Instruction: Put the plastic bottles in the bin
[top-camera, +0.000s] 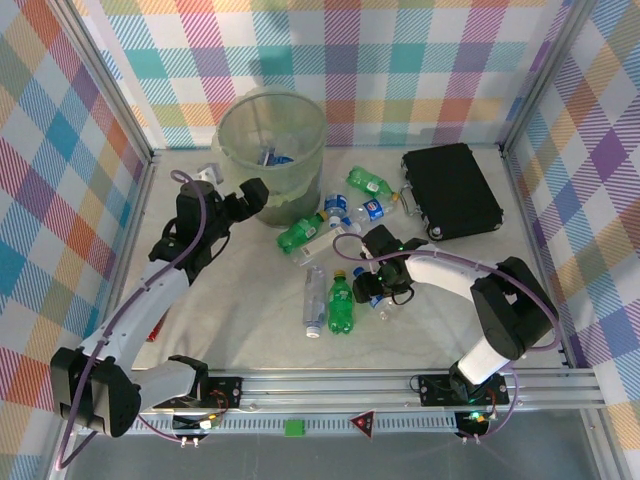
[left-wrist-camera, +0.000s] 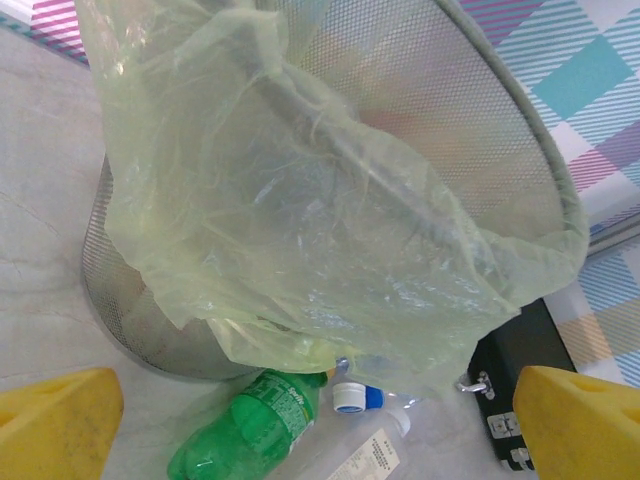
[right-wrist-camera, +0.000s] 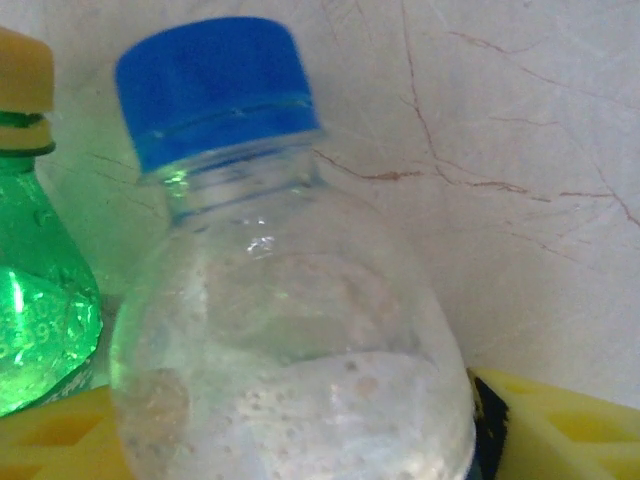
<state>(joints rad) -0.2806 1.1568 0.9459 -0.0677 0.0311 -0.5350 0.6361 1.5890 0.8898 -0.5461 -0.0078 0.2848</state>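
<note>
The bin (top-camera: 272, 140), grey mesh with a pale green bag, stands at the back left with a blue-labelled bottle (top-camera: 272, 157) inside. My left gripper (top-camera: 250, 196) hangs open against the bin's near side. In the left wrist view the bin (left-wrist-camera: 330, 190) looms above the open gripper (left-wrist-camera: 320, 440), with a green bottle (left-wrist-camera: 250, 430) and a clear bottle (left-wrist-camera: 365, 450) lying below. My right gripper (top-camera: 383, 292) is down on the table, and its yellow fingers (right-wrist-camera: 560, 430) are closing on both sides of a clear blue-capped bottle (right-wrist-camera: 290, 330). A green bottle (right-wrist-camera: 35, 300) lies just left of it.
More bottles lie between the arms: green ones (top-camera: 341, 300) (top-camera: 300, 233) (top-camera: 370, 183) and clear ones (top-camera: 314, 298) (top-camera: 337, 210) (top-camera: 375, 209). A black case (top-camera: 450, 190) sits at the back right. Plaid walls close in the table on three sides.
</note>
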